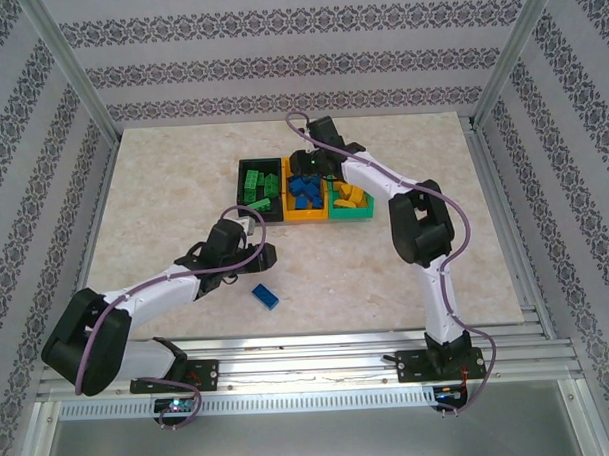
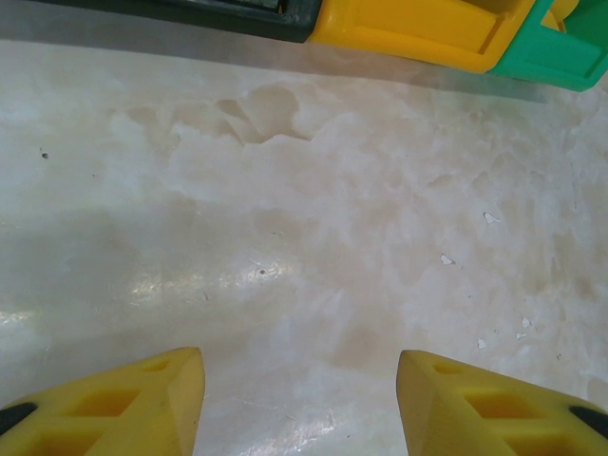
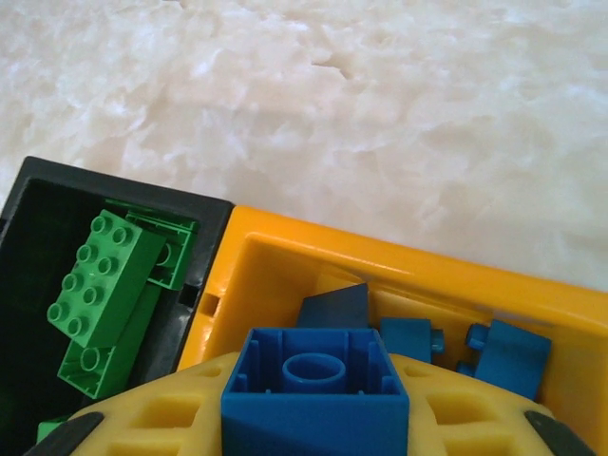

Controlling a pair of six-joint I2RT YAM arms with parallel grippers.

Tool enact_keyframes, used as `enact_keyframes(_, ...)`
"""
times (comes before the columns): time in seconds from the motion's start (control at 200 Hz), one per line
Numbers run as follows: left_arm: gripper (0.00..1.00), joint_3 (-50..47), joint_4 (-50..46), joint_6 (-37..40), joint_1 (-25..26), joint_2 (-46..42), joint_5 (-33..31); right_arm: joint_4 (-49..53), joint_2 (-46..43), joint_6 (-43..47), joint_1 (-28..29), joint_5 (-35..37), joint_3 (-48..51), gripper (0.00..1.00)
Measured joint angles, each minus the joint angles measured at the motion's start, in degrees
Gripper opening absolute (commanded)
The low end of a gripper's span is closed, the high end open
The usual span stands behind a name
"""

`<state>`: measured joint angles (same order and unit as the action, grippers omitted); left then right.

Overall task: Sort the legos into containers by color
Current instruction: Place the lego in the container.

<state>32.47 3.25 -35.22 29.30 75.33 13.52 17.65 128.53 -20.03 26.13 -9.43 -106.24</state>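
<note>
Three containers stand in a row at mid-table: black (image 1: 241, 185) holding green legos (image 1: 263, 189), orange (image 1: 306, 217) holding blue legos (image 1: 305, 194), green (image 1: 352, 215) holding yellow-orange ones (image 1: 350, 194). My right gripper (image 3: 315, 380) is shut on a blue lego (image 3: 315, 394), hollow underside up, above the orange container (image 3: 380, 256) near its edge with the black one (image 3: 28, 190). One blue lego (image 1: 266, 295) lies alone on the table, just right of and nearer than my left gripper (image 1: 269, 252). That gripper (image 2: 299, 380) is open over bare table.
The marble-patterned tabletop (image 1: 163, 193) is bounded by aluminium frame posts and patterned walls. In the left wrist view the three containers' near walls line the top edge, the orange one (image 2: 418, 28) in the middle. The right arm (image 1: 419, 224) arches over the table's right half.
</note>
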Motion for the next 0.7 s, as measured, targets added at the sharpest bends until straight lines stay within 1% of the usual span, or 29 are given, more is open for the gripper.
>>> enact_keyframes(0.055, 0.55, 0.0, 0.0, 0.0, 0.0, 0.5, 0.2, 0.3, 0.5, 0.6, 0.0, 0.7, -0.5, 0.34)
enact_keyframes(0.14, 0.55, 0.0, 0.0, 0.0, 0.0, 1.5, 0.5, 1.3, 1.2, 1.2, 0.0, 1.6, -1.6, 0.41)
enact_keyframes(0.34, 0.56, 0.0, 0.0, 0.0, 0.3, 3.2, 1.1, 0.1, 1.1, 2.7, 0.2, 2.6, -0.9, 0.51)
enact_keyframes(0.55, 0.56, 0.0, 0.0, 0.0, 0.3, 3.2, 1.3, -1.8, -1.6, 4.5, 2.4, 4.4, 5.0, 0.52)
enact_keyframes(0.7, 0.56, 0.0, -0.1, 0.0, 0.3, 3.1, 1.3, -3.3, -5.9, 5.5, 3.7, 4.8, 10.8, 0.53)
